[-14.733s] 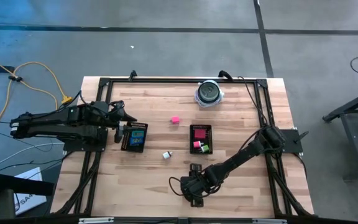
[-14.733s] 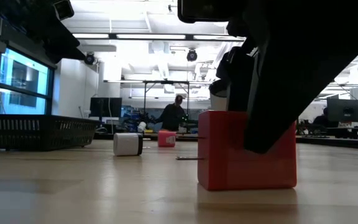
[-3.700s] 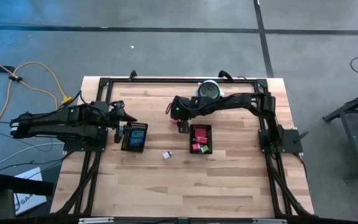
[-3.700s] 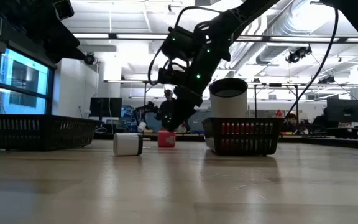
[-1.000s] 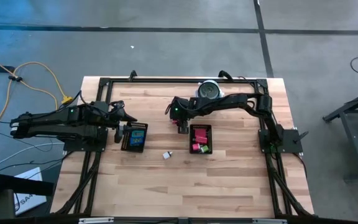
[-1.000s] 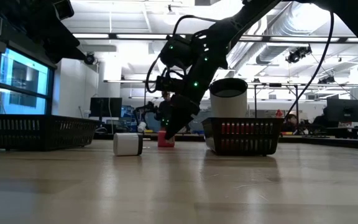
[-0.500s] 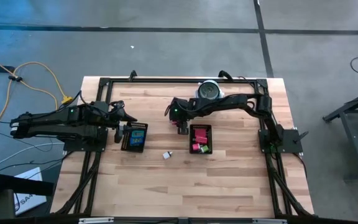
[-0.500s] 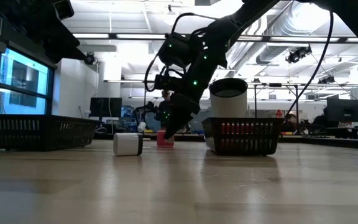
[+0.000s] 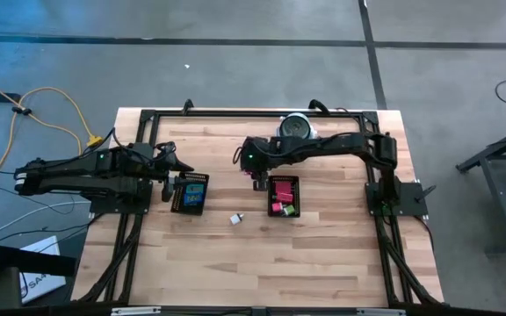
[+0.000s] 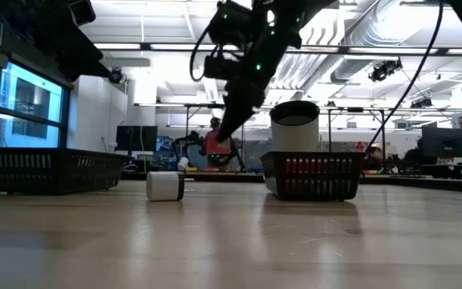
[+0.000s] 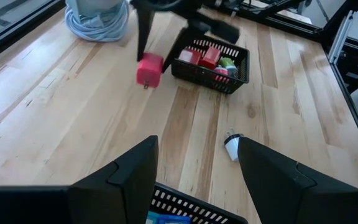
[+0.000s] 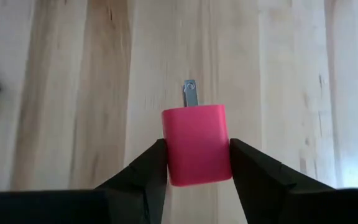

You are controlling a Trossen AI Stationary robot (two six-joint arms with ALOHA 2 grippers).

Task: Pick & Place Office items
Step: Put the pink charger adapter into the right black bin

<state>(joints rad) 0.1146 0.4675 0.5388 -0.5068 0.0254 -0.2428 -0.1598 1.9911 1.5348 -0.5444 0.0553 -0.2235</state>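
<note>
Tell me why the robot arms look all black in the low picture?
In the low view, bright ceiling lights behind turn the right gripper, but not its pink block, into a dark shape. In the right wrist view, even light shows that block clearly pink.

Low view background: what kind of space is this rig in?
Most likely a robotics lab or open workshop. Beyond the wooden table there are exposed ceiling ducts, strip lights, a monitor and people at benches. The high view shows a bare concrete floor.
</note>
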